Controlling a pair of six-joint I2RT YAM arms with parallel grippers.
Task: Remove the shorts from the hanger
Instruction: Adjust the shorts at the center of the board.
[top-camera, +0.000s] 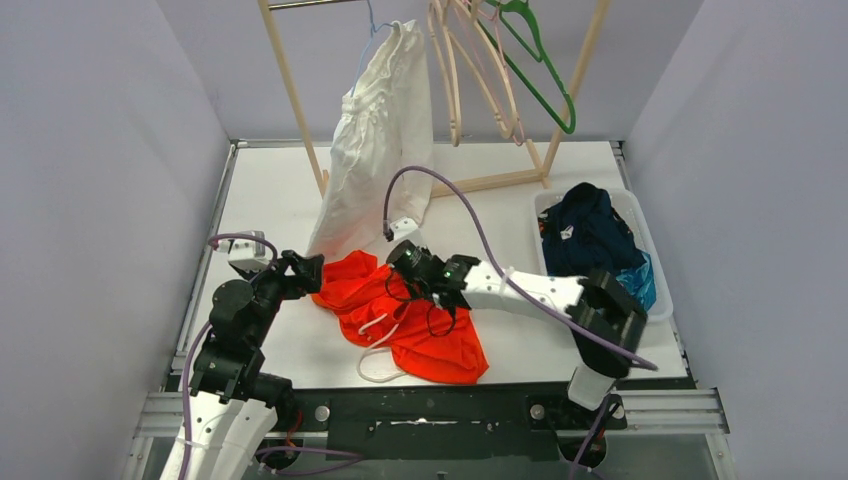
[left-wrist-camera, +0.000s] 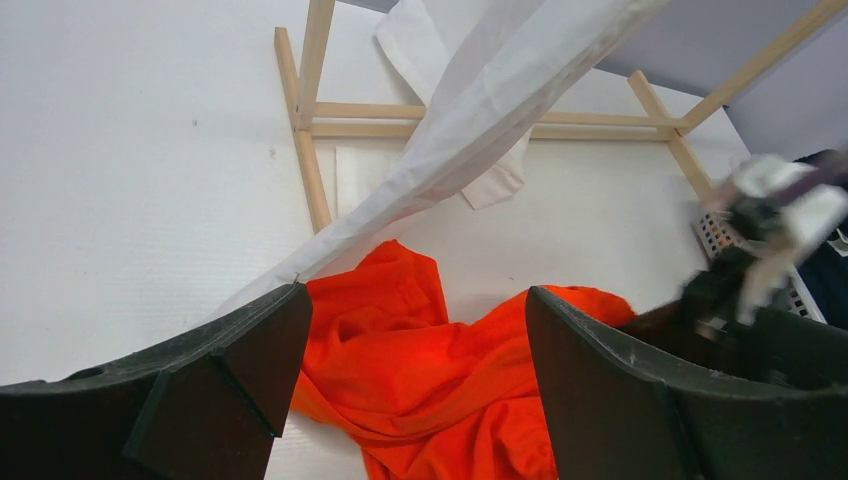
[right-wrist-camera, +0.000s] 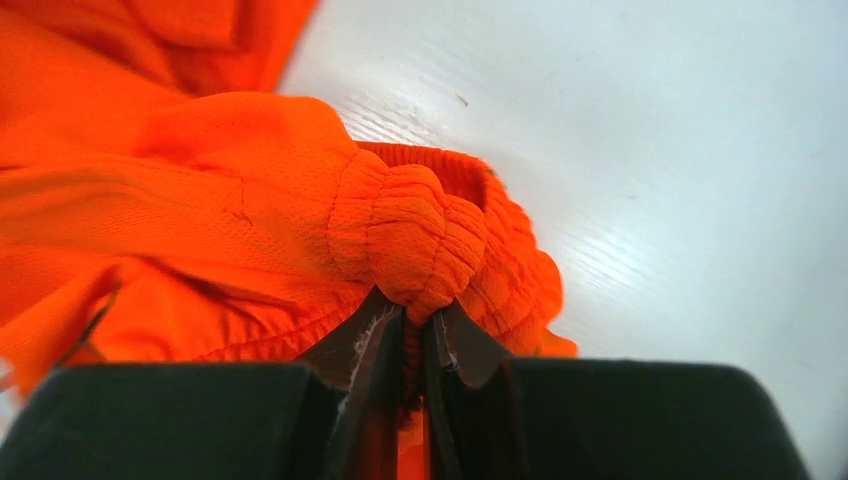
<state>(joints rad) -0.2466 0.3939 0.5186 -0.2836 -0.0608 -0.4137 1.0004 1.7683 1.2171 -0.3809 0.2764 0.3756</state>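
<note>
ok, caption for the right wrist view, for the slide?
Right gripper shut on a bunched fold of the orange shorts on the white table.

Left gripper spread wide; orange shorts beneath.

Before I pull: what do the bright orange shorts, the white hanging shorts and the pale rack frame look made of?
Bright orange shorts: likely synthetic mesh knit, matte; fine pinhole texture and a ribbed, gathered waistband.
White hanging shorts: thin matte fabric, perhaps cotton; soft wrinkles, gathered top.
Pale rack frame: light, bare-looking wood; square bars.
</note>
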